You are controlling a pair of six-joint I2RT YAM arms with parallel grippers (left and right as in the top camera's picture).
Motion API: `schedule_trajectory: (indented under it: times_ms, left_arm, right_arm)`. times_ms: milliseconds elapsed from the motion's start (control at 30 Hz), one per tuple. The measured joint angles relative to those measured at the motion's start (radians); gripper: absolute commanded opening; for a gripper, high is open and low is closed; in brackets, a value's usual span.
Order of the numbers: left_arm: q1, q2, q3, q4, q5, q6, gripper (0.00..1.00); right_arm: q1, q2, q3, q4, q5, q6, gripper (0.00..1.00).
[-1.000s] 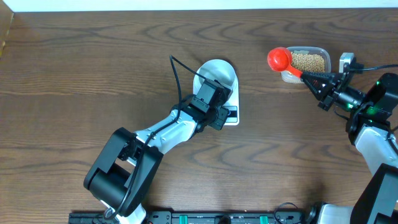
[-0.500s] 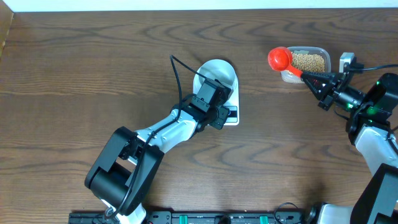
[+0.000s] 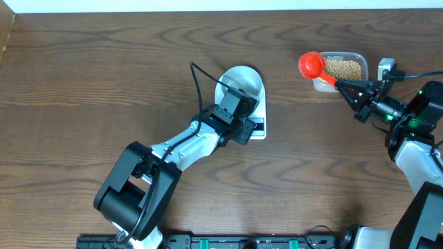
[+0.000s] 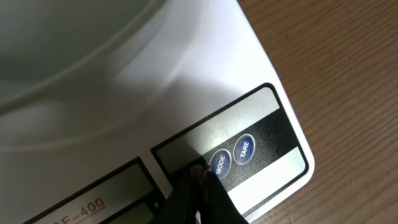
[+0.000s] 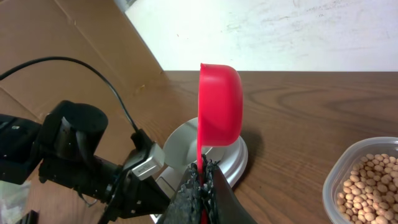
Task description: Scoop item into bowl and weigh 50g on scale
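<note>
The pale bowl point(image 3: 241, 82) sits on the white scale point(image 3: 257, 128) at the table's middle. My left gripper point(image 3: 243, 130) is shut and empty, with its tips on the scale's front panel point(image 4: 273, 168), touching just left of the MODE button point(image 4: 219, 164). The TARE button point(image 4: 244, 149) is beside it. My right gripper point(image 3: 351, 90) is shut on the handle of a red scoop point(image 3: 311, 65), held just left of the clear tub of beans point(image 3: 342, 68). In the right wrist view the scoop point(image 5: 219, 104) stands upright above the fingers point(image 5: 202, 180); beans point(image 5: 367, 184) show at lower right.
The bean tub point(image 3: 361, 59) stands at the back right. A cable point(image 3: 196, 83) runs from my left arm over the table. Brown cardboard point(image 5: 68, 37) stands beyond the table's left side.
</note>
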Motion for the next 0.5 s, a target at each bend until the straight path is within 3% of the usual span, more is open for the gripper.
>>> schedule_trajectory:
  times_ms: [500]
  left_arm:
    - [0.0, -0.085, 0.0, -0.036, 0.0, 0.0, 0.07]
  right_arm:
    - [0.0, 0.0, 0.0, 0.0, 0.023, 0.001, 0.01]
